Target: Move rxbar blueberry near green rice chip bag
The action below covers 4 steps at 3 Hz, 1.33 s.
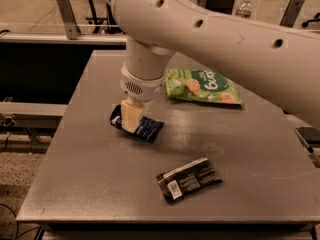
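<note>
on rxbar blueberry [149, 129], gripper [131, 125], bar's middle hidden

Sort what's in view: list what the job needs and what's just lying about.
For the job:
- rxbar blueberry, with the gripper closed around its middle
- green rice chip bag, farther back and to the right

Lying about:
- black wrapper with barcode label, near the front
- water bottle, in the background
</note>
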Available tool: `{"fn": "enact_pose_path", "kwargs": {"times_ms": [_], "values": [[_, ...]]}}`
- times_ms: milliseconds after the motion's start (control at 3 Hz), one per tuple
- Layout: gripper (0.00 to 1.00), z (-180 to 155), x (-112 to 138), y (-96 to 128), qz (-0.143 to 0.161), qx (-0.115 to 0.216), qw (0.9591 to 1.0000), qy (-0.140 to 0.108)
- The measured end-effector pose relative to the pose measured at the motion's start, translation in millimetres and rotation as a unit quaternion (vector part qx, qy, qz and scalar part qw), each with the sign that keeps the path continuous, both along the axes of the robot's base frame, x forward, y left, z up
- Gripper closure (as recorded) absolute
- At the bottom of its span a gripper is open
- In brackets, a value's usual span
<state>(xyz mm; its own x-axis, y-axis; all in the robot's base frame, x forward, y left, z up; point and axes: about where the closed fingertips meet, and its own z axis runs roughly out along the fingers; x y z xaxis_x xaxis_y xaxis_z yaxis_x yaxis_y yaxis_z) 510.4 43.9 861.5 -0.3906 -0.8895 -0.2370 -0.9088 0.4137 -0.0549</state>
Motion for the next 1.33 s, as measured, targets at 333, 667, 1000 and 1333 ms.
{"fn": "enact_pose_path", "kwargs": {"times_ms": [333,667,1000,1333], "values": [[1.0,15.5,14.9,-37.4,-0.046,-0.001,0.9987,-0.022],[1.0,30.8,25.7,-80.8,-0.095,-0.007,0.9946,-0.042],[1.0,40.2,28.6,-124.8,-0.141,-0.017,0.9883,-0.055],[1.0,42.9,25.1,-165.4,-0.18,-0.026,0.9812,-0.063]]}}
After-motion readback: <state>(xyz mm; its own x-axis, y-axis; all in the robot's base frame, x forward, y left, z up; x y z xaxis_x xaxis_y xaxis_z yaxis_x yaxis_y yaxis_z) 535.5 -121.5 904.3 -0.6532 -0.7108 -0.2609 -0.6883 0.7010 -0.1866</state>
